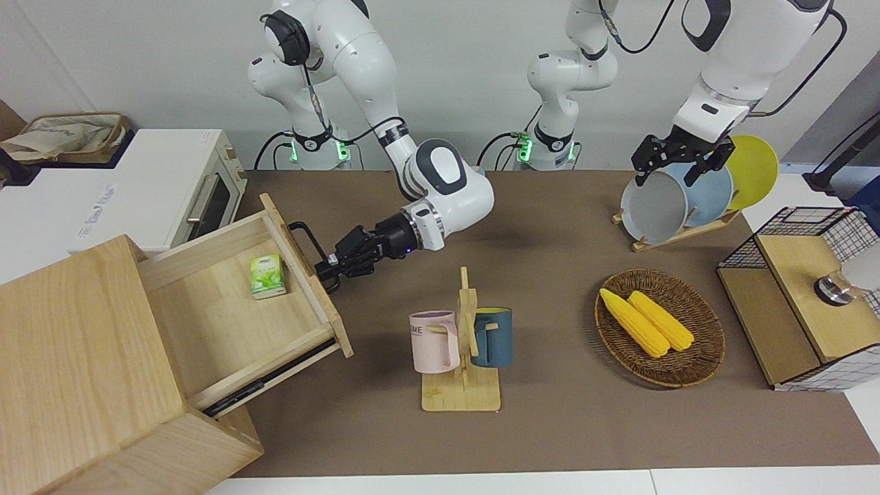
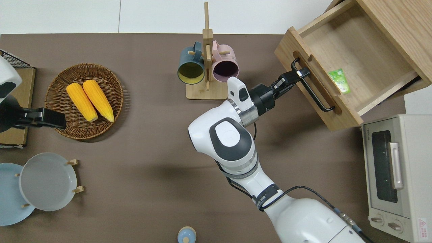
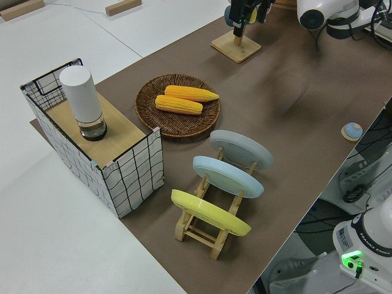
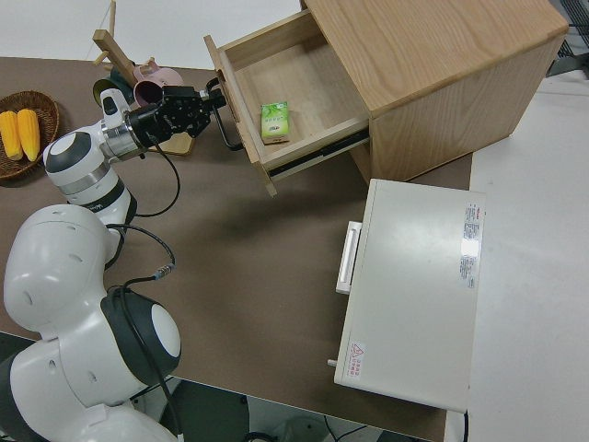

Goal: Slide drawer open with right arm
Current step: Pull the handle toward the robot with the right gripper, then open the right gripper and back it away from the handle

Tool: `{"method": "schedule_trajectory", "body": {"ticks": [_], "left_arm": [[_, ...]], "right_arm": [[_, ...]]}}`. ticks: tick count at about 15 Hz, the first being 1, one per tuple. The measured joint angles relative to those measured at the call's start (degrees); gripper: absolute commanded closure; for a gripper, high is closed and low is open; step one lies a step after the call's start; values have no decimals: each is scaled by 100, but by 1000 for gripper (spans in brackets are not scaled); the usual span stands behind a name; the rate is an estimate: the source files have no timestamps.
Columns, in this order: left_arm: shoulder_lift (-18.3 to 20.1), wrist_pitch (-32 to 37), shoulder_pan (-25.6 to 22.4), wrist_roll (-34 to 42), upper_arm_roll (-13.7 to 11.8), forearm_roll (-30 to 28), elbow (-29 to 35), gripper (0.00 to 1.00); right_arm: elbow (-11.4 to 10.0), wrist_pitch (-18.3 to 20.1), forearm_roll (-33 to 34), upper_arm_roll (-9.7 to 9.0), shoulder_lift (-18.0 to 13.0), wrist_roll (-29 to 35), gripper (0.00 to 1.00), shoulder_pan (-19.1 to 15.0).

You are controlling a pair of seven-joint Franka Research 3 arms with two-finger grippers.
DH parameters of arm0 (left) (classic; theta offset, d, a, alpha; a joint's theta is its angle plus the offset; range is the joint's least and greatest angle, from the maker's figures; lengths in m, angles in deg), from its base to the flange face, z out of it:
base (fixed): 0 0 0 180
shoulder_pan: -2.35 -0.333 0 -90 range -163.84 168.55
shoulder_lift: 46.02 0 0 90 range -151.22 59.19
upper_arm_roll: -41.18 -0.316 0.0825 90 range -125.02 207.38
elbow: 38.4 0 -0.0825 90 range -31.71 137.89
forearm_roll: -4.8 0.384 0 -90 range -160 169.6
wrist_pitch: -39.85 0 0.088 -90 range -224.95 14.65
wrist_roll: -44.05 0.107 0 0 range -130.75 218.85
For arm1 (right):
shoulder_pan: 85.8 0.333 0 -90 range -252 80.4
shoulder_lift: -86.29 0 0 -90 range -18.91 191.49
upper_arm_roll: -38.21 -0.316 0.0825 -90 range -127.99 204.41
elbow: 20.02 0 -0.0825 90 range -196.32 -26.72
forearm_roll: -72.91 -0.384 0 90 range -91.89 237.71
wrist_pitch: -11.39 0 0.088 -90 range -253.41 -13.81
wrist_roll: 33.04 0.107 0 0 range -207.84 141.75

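The light-wood drawer (image 1: 227,323) stands pulled far out of its large wood box (image 1: 75,357) at the right arm's end of the table. It also shows in the overhead view (image 2: 357,47) and the right side view (image 4: 304,74). My right gripper (image 1: 328,267) is shut on the end of the black bar handle (image 1: 307,246) that is farther from the robots. The gripper (image 2: 297,72) and handle (image 2: 312,89) also show from overhead. A small green packet (image 1: 267,275) lies in the drawer. The left arm (image 1: 715,89) is parked.
A wooden mug rack (image 1: 462,344) with a pink and a blue mug stands close to my right arm. A white toaster oven (image 1: 172,185) stands beside the wood box, nearer the robots. A wicker basket (image 1: 660,328) with corn, a plate rack (image 1: 687,199) and a wire-mesh box (image 1: 804,295) are toward the left arm's end.
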Motion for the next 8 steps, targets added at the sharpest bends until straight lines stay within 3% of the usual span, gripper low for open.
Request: {"method": "schedule_trajectory", "body": {"ticks": [8], "left_arm": [[0,0,0,0,0,0,0,7]], "right_arm": [[38,69,-187,20,-10,0,1000,290]]}}
